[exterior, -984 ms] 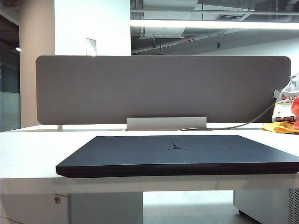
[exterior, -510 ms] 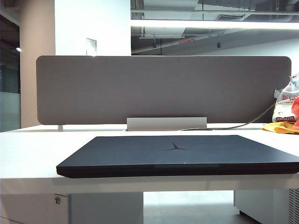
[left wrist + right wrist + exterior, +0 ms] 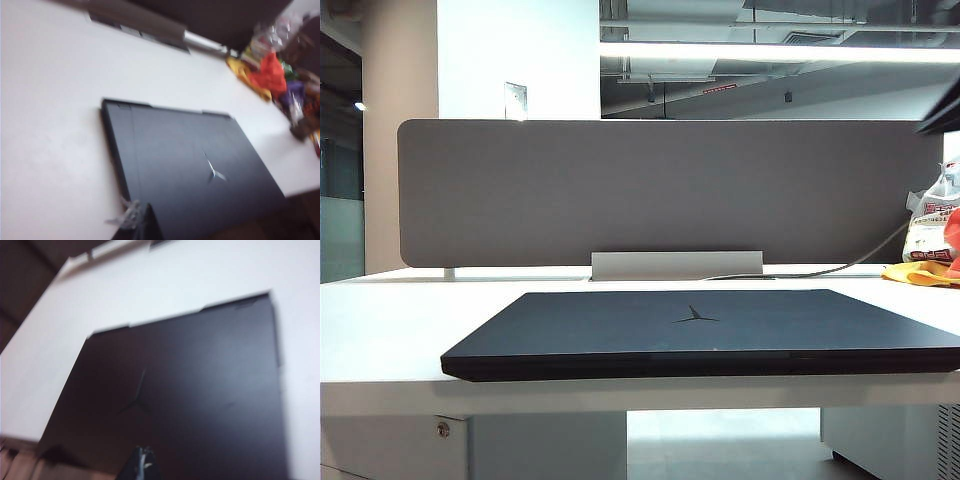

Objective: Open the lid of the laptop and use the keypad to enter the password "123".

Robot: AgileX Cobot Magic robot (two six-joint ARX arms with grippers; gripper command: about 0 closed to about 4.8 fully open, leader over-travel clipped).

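One laptop [image 3: 705, 333] lies shut and flat on the white tabletop [image 3: 380, 330], its front edge at or just over the tabletop's near edge in the exterior view. The lid [image 3: 720, 320] is down, matte black, with one three-pointed logo [image 3: 695, 316] near its middle. The keypad is hidden under the lid.

Bare tabletop runs all along the laptop's left side and in a strip behind it, up to one grey divider board [image 3: 670, 190] standing upright on a pale base [image 3: 676, 265]. To the right rear, clear of the laptop's corner, sits a cluster of plastic bags and coloured wrappers [image 3: 932, 245]; one cable [image 3: 840, 266] trails from there behind the laptop.

The left gripper [image 3: 135, 222] hangs above the laptop's near left corner, looking down on the lid; only a blurred tip of it shows, and its fingers are shut on nothing. The right gripper [image 3: 143, 465] hangs high up near the laptop's right end, well to the right of the logo, its fingers [image 3: 146, 464] pressed together with nothing between them. Neither gripper touches the lid. In the exterior view only a dark blurred sliver at the upper right edge [image 3: 942, 115] shows of the arms.
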